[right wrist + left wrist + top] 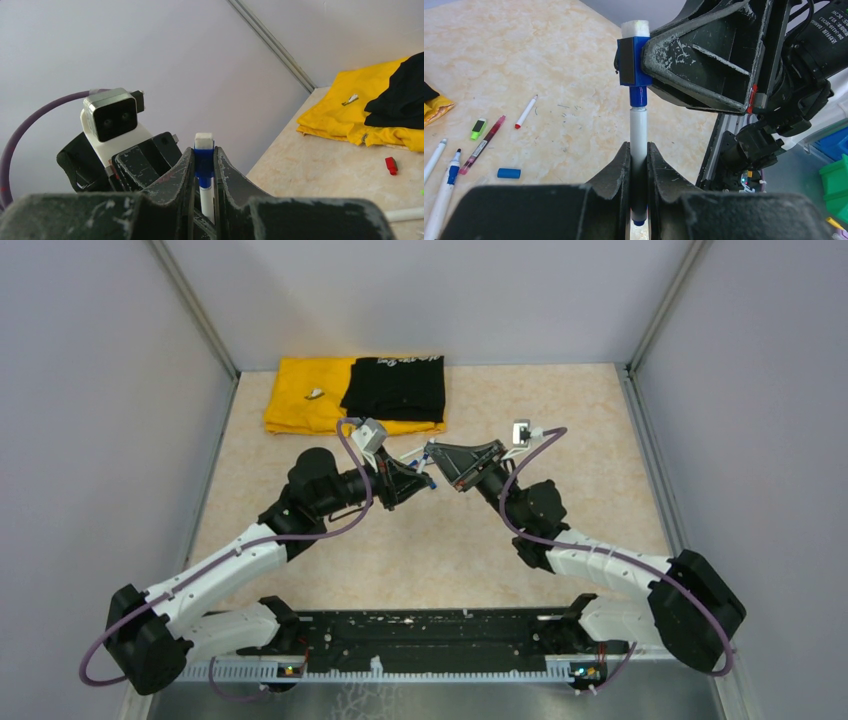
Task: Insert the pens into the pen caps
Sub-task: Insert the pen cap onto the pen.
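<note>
My left gripper [639, 150] is shut on the barrel of a white pen [639, 131] with a blue end and holds it above the table. My right gripper [204, 159] is shut on a blue pen cap [204, 161] with a white top. The pen's front end sits in this cap [634, 62], and the two grippers meet tip to tip [426, 468]. On the table lie a red-tipped white pen [526, 111], a maroon pen [483, 144], a blue-banded pen [444, 195], a green cap [478, 128], a blue cap [508, 173] and a red cap [391, 165].
A yellow cloth [300, 395] and a black cloth [395, 388] lie folded at the back of the table. Grey walls close in the left, right and back sides. The black rail [430, 635] with the arm bases runs along the near edge.
</note>
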